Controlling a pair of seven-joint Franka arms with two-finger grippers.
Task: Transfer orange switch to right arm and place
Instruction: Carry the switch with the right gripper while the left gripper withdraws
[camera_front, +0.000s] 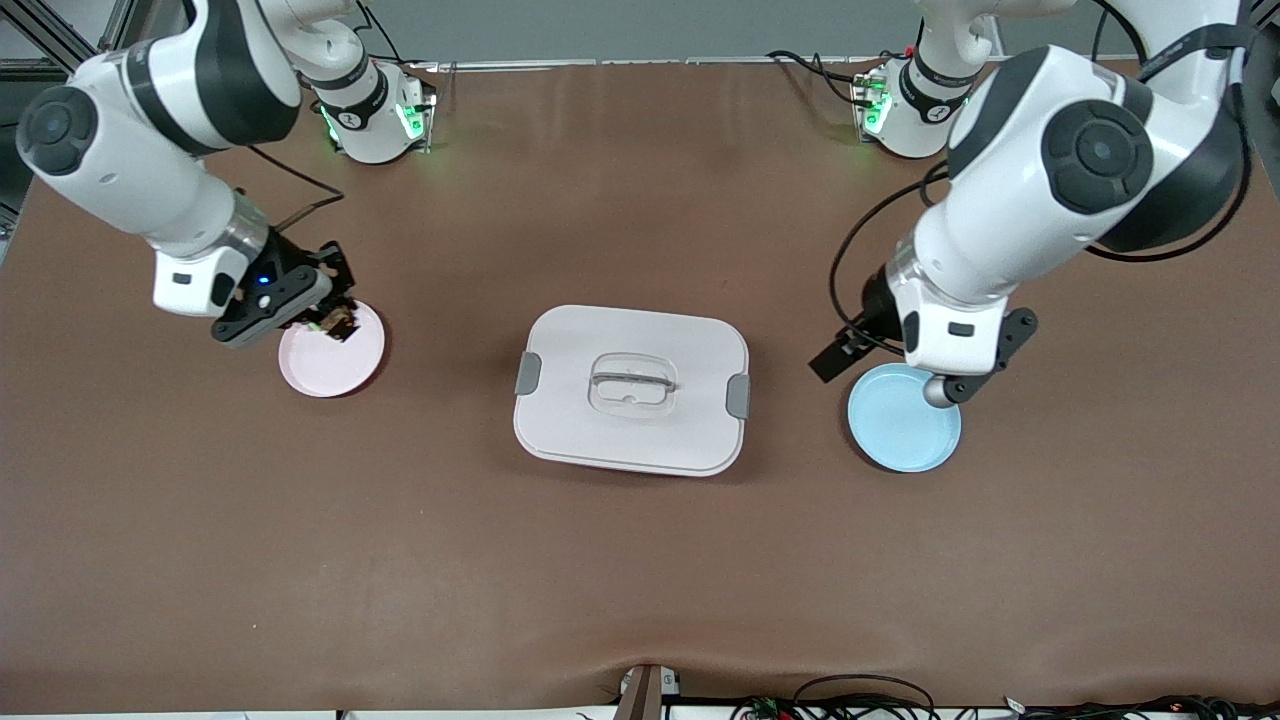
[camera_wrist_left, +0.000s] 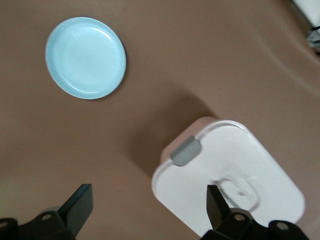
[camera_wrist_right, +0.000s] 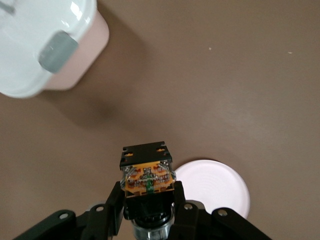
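Brown table (camera_front: 640, 560): right gripper (camera_wrist_right: 148, 200) pinches orange switch (camera_wrist_right: 147, 175), seemingly upright

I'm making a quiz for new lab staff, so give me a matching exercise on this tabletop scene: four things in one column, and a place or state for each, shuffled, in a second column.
Things:
1. orange switch
2. blue plate
3. white lidded box
4. left end effector

States:
A. mid-table, between the two plates
B. open, holding nothing
C. gripped by the right end effector over the pink plate
D. bare, at the left arm's end of the table

Pairs: 1-C, 2-D, 3-A, 4-B
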